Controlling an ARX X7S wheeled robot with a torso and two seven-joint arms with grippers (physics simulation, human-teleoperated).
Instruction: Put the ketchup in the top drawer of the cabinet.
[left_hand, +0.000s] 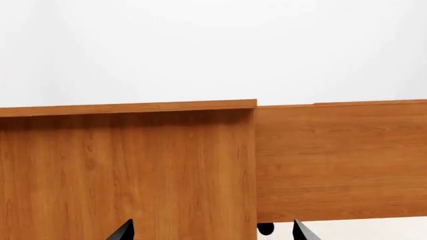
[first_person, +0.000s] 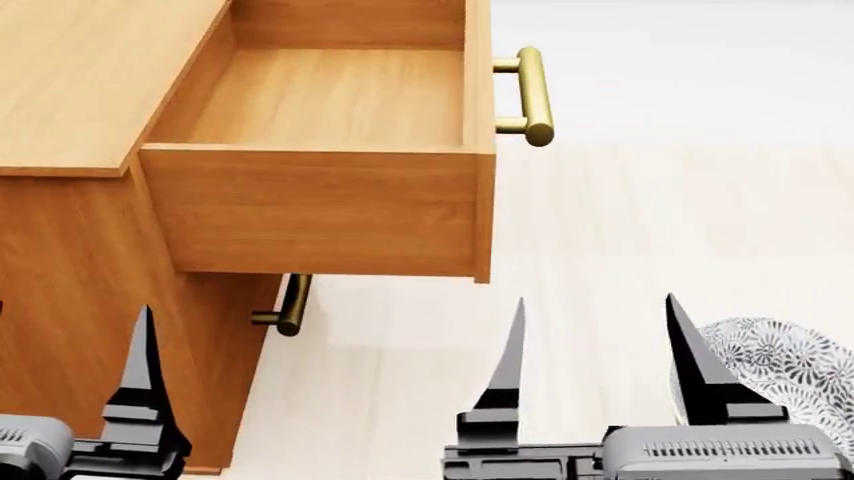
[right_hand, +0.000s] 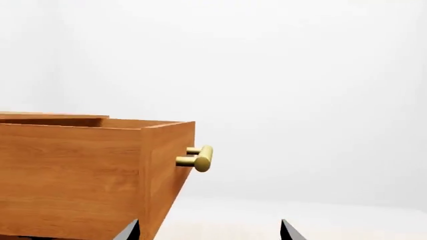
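Ketchup: none in view for you.
Drawer (first_person: 320, 200): open, ahead and above the jaws.
Right gripper (first_person: 594, 350): nearer; spread wide, empty.
Left gripper (left_hand: 210, 231): jaws apart, empty.

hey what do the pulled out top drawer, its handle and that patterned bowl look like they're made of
The top drawer looks like light orange-brown wood, going by the grain lines, though it may be veneer. Its handle looks like brass: a yellow bar with a soft sheen. The bowl, grey-white and patterned, could be glazed ceramic; the material is uncertain.
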